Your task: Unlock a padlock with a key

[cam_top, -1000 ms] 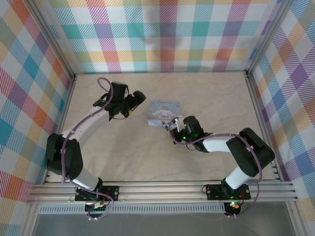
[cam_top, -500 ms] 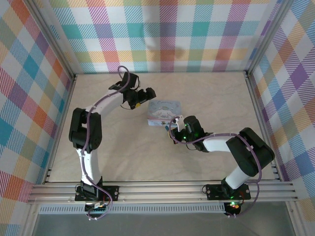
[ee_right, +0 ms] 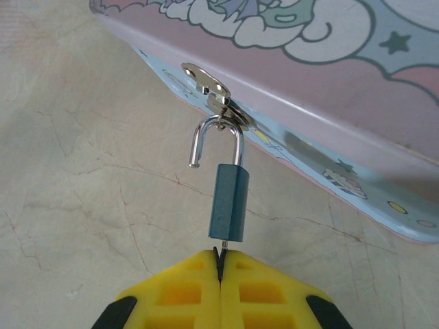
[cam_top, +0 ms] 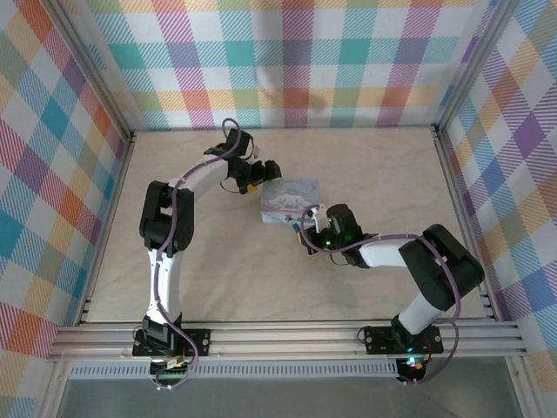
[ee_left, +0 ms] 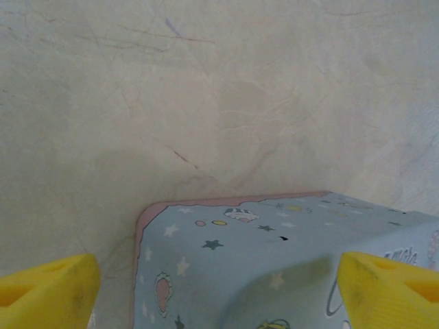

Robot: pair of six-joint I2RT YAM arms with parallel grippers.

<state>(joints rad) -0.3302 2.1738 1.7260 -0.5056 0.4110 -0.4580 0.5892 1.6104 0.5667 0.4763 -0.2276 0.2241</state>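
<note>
Plaid walls (cam_top: pixel 287 61) in pastel checks close round the pale marbled table (cam_top: pixel 218 252) you are working on. Near its middle lies a pale blue tin (cam_top: pixel 291 198) with a cartoon lid, and both arms reach in to it from opposite sides.

Your left gripper (cam_top: pixel 264 172) sits at the tin's far-left corner. In the left wrist view its yellow fingers (ee_left: pixel 48 298) are spread wide, with that corner of the tin between them and neither pad visibly touching it.

Your right gripper (ee_right: pixel 219 288) is at the tin's near edge, its pads pressed together. Between them is a thin dark sliver of the key (ee_right: pixel 219 247), which runs straight up into the underside of the padlock (ee_right: pixel 230 202).

That small dark-blue lock lies just off the tin's near side, hooked on the silvery hasp (ee_right: pixel 209 86). Its shackle (ee_right: pixel 216 133) passes through the hasp on one leg. The other leg ends free, clear of the body, so the lock is sprung open.
</note>
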